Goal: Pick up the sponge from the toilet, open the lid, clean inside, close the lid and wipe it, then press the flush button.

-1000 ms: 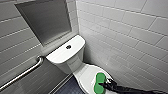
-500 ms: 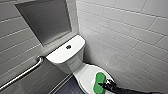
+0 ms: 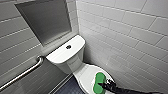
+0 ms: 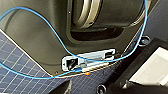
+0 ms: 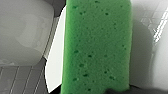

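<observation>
1. Head view takes in part of the toilet. The lid is down, and the right end effector reaches over it on a dark arm.
2. The right end effector is open at the sponge's near end. The rest of the sponge sticks out ahead of the end effector and lies on the lid.
3. The flush button sits on the tank top, well beyond the sponge's far end.
4. Right wrist view gives what the head view cannot: the sponge close up, with small pores across its face and glossy white ceramic on either side.
5. Left wrist view looks elsewhere, at a blue cable looping over dark robot housing, with the dark blue tiled floor beneath.
</observation>
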You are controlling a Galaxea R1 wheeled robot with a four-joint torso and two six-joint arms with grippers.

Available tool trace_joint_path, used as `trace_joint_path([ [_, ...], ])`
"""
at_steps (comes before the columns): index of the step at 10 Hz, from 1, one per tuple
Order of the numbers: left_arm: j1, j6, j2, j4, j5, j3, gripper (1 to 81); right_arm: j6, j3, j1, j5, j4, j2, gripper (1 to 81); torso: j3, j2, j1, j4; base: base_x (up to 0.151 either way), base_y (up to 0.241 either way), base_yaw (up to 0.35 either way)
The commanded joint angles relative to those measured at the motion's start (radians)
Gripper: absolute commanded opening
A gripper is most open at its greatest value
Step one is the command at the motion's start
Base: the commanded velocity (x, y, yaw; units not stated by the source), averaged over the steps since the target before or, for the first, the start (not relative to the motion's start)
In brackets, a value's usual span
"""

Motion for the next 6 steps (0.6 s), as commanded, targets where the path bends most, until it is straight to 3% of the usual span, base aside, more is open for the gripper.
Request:
trace_joint_path([
  [1, 0.037, 0.009, -0.004, -0.005, 0.101, 0.016, 81.1, -0.004, 0.036, 0.095, -0.047, -0.024, -0.001, 81.1, 0.000, 0.000, 0.000, 0.000, 0.000, 0.000, 0.000],
  [5, 0.037, 0.009, -0.004, -0.004, 0.101, 0.016, 81.1, -0.004, 0.034, 0.093, -0.045, -0.024, -0.001, 81.1, 0.000, 0.000, 0.000, 0.000, 0.000, 0.000, 0.000],
  [6, 0.037, 0.009, -0.004, -0.004, 0.101, 0.016, 81.1, -0.007, 0.036, 0.093, -0.045, -0.024, -0.003, 1.0, 0.000, 0.000, 0.000, 0.000, 0.000, 0.000, 0.000],
])
